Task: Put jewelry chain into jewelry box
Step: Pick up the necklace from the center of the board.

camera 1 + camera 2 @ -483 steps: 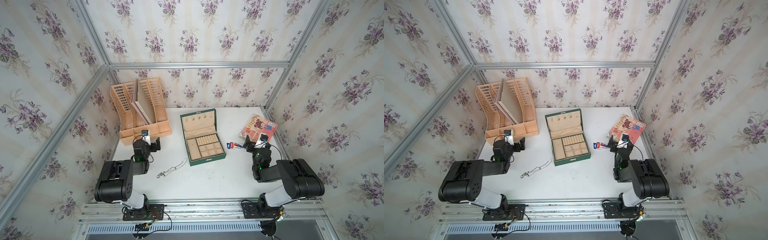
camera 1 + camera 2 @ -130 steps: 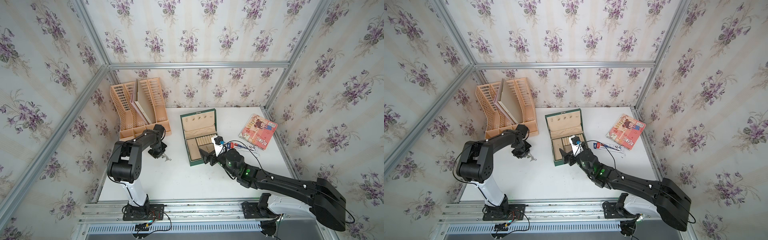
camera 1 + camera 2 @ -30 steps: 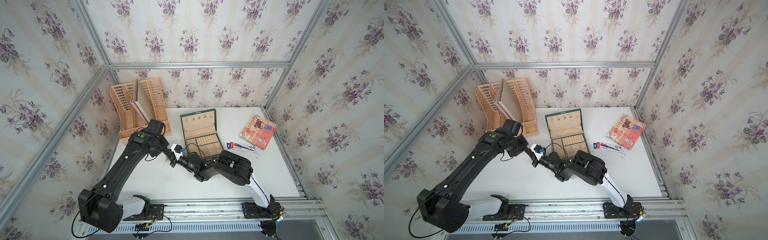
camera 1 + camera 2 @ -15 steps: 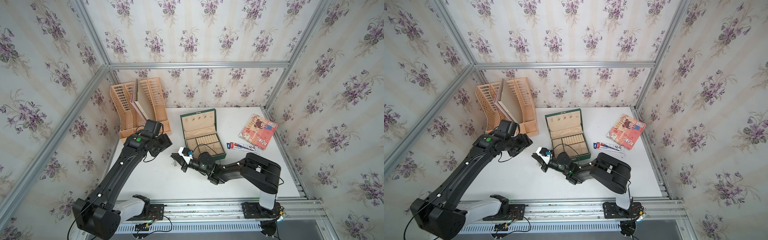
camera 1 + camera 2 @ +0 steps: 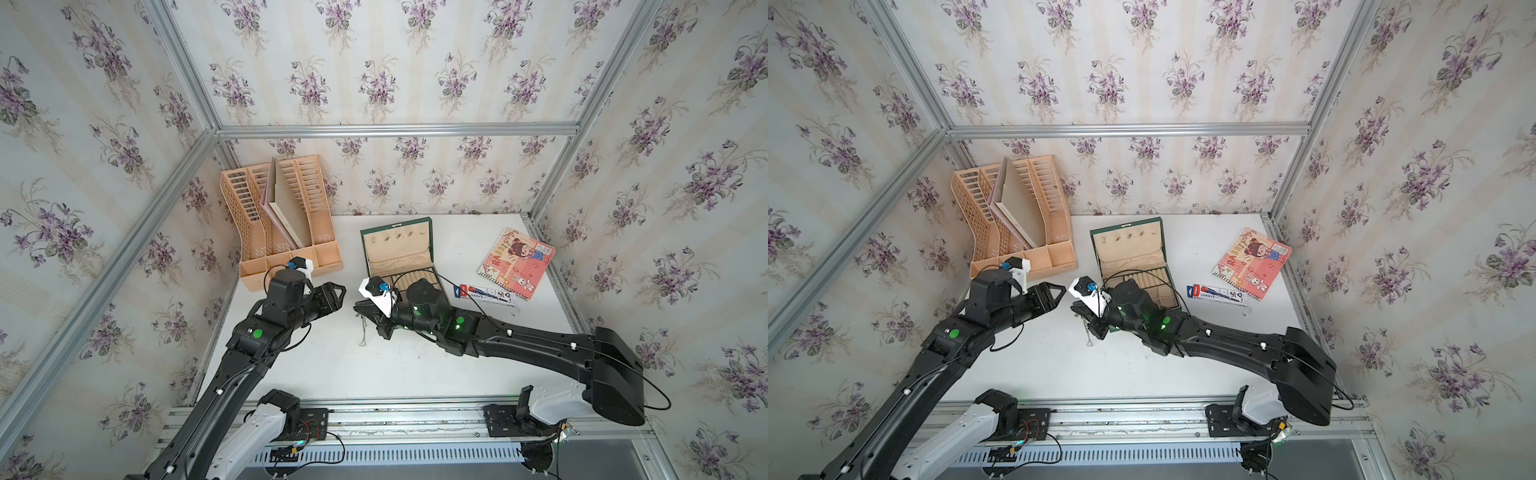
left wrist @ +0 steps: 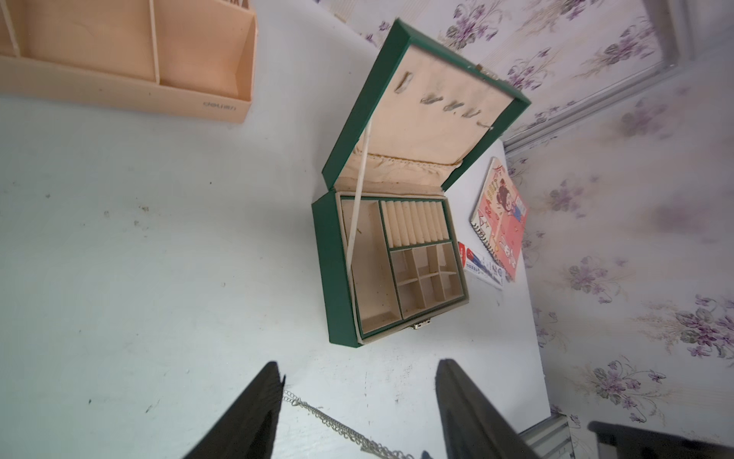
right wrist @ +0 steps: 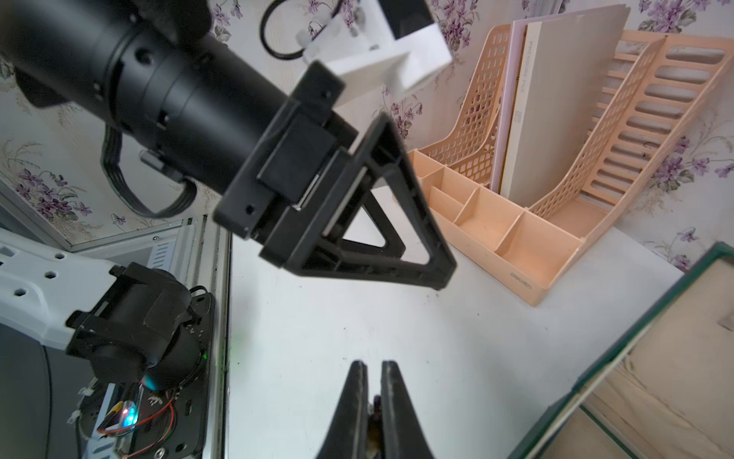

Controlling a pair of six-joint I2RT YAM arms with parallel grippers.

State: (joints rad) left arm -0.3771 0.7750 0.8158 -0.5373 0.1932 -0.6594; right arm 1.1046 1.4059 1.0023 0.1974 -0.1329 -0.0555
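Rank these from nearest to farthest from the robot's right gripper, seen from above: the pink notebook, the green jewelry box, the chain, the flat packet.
1. Chain: dangling from the shut right gripper itself.
2. Jewelry box: open, just behind that gripper.
3. Flat packet: lying to the right of the box.
4. Notebook: farthest, beyond the packet, at the right edge.

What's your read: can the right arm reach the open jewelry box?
Probably yes: the jewelry box stands open beside the right gripper, shut on the jewelry chain, and the left gripper is not between them.
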